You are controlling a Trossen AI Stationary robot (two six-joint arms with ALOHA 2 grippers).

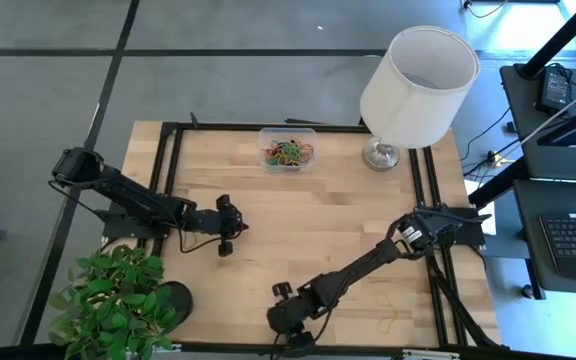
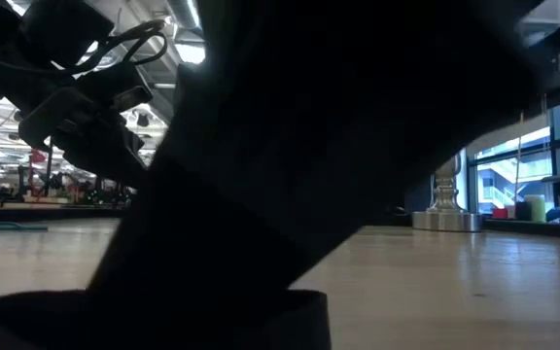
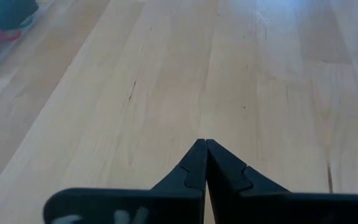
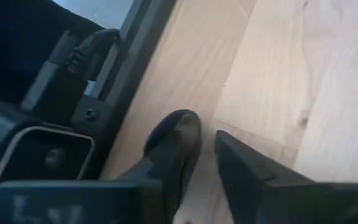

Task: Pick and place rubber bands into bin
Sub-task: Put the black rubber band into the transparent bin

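Observation:
The clear bin [image 1: 288, 149] stands at the table's far edge, with a tangle of green, yellow and red rubber bands [image 1: 289, 153] inside it. One yellow rubber band [image 1: 392, 318] lies loose on the wood near the table's near right edge. My left gripper [image 1: 226, 240] hovers left of the table's middle; its fingers [image 3: 205, 144] are shut on nothing. My right gripper [image 1: 290, 322] reaches low over the near edge. Its fingers [image 4: 207, 134] stand a narrow gap apart, with a dark loop between them.
A white lampshade [image 1: 419, 72] on a metal base [image 2: 447, 216] stands at the far right corner. A potted plant [image 1: 118, 300] sits at the near left corner. A black frame [image 4: 135, 74] runs along the table edge beside my right gripper. My right arm fills most of the low view.

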